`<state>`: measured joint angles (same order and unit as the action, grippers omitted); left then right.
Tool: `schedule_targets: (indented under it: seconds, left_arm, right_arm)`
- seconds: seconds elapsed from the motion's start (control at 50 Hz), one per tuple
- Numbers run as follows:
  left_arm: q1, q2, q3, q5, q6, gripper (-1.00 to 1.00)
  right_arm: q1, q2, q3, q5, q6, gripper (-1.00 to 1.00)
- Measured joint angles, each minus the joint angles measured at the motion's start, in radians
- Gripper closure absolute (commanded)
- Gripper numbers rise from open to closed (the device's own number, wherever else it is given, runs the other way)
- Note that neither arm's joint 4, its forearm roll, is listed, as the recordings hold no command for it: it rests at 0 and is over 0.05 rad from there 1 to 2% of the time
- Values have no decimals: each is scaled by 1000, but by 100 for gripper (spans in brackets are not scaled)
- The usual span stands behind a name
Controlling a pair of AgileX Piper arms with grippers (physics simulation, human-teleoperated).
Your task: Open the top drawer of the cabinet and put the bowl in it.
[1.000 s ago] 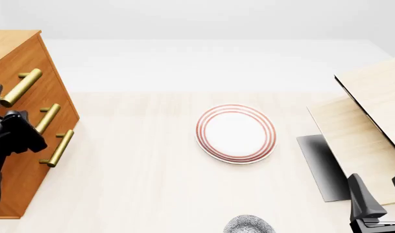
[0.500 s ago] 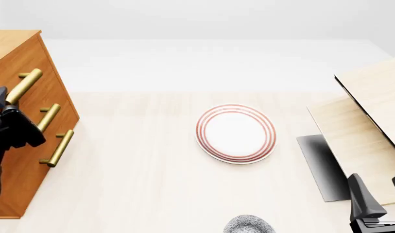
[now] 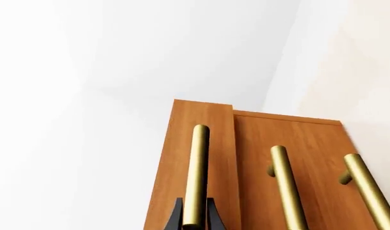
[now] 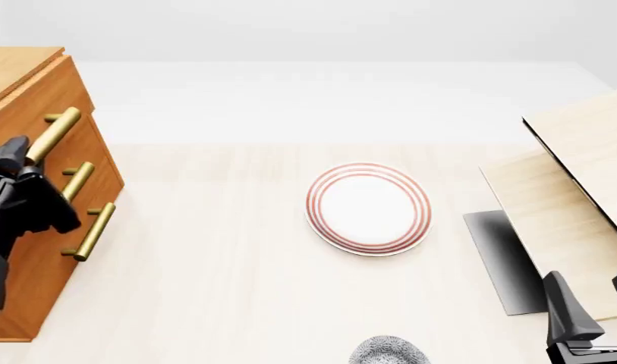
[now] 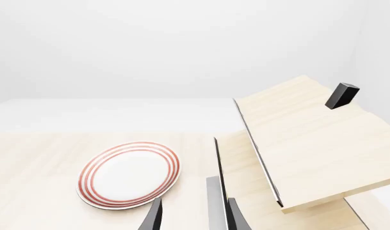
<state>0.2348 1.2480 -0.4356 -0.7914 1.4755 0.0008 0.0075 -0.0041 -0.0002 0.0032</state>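
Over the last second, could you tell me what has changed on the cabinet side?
The left gripper rose onto the top drawer's handle, closed on it, and the top drawer has started sliding out of the cabinet. The bowl, plate and right gripper stayed put.

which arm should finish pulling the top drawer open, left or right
Left. Its end effector is at the top drawer's handle, a finger on each side, with the drawer front slightly out from the cabinet. The right end effector sits far across the table.
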Motion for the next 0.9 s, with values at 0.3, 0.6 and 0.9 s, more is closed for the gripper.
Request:
schedule_targets:
  seconds: [0.3,0.6,0.9]
  left_arm:
    - [-47,-15,7,14,13,100]
    - [-69,-28,4,38,16,100]
    - [-106,-34,9,39,25,100]
  right_arm:
    - [0,0,0,0,0,-100]
    - [0,0,0,0,0,-100]
    - [0,0,0,0,0,-100]
